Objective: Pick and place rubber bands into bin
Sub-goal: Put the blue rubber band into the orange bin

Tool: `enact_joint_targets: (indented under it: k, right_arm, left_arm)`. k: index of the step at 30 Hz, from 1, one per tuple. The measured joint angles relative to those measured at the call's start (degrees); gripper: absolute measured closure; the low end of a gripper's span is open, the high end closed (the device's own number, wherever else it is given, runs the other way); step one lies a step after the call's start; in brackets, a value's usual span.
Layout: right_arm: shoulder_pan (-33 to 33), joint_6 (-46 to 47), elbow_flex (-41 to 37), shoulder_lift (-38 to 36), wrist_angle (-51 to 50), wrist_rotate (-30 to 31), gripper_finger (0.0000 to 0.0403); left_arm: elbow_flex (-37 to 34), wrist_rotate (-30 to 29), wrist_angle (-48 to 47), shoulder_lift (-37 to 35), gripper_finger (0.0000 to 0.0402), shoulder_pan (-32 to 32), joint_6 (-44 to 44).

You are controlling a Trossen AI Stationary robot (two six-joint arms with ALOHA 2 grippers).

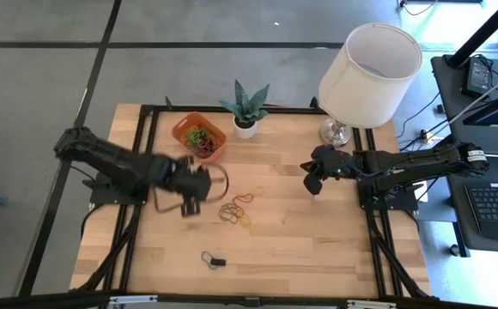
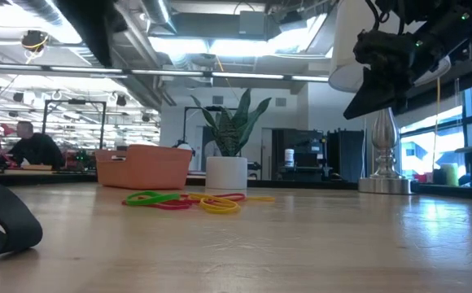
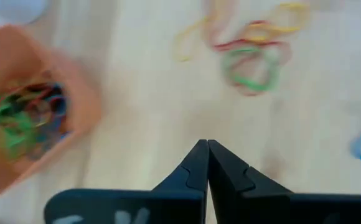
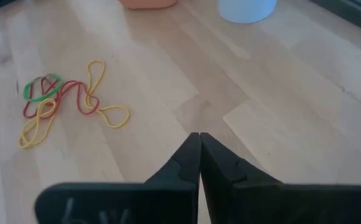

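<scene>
Left gripper [image 1: 191, 206] is hovering over the wooden table [image 1: 318, 249], between the bin [image 1: 200, 136] and the loose pile of rubber bands [image 1: 236, 209]. Its fingers [image 3: 196, 168] are pressing tip to tip; nothing is showing between them in the left wrist view.

The orange bin is sitting just beyond this gripper toward the far edge of the table, and it is already holding a tangle of green, red and blue bands [image 3: 25, 115]. The loose pile of red, yellow and green loops is lying just beside the gripper, on the side toward the right arm, flat on the wood.

A separate dark band [image 1: 212, 258] is lying nearer the front edge, apart from the pile.

Right gripper [image 1: 312, 183] is waiting above the table on the far side of the pile from the left gripper, well apart from it, with its fingers [image 4: 190, 163] also closing flush against each other and empty.

A potted plant [image 1: 246, 110] is standing just beside the bin, and a lamp [image 1: 365, 73] is standing behind the right gripper.
</scene>
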Motion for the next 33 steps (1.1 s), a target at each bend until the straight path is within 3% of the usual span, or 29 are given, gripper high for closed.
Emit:
enact_joint_targets:
  k: [7, 17, 24, 33]
  right_arm:
    - [0.0, -1.7, 0.0, 0.0, 0.0, -1.2, 0.0389]
    - [0.0, -1.4, 0.0, 0.0, 0.0, -4.4, 0.0389]
    - [0.0, -1.4, 0.0, 0.0, 0.0, -5.4, 0.0389]
    - [0.0, -1.4, 0.0, 0.0, 0.0, -5.4, 0.0389]
  left_arm:
    - [0.0, -0.4, 9.2, 5.8, 0.0364, -14.8, -4.3]
    - [0.0, 3.2, 17.6, 20.6, 0.0266, -18.0, -5.0]
    - [0.0, 11.5, 26.8, 26.5, 0.0264, -18.4, -3.3]
    - [0.0, 12.7, 26.8, 32.2, 0.0281, -20.4, -2.8]
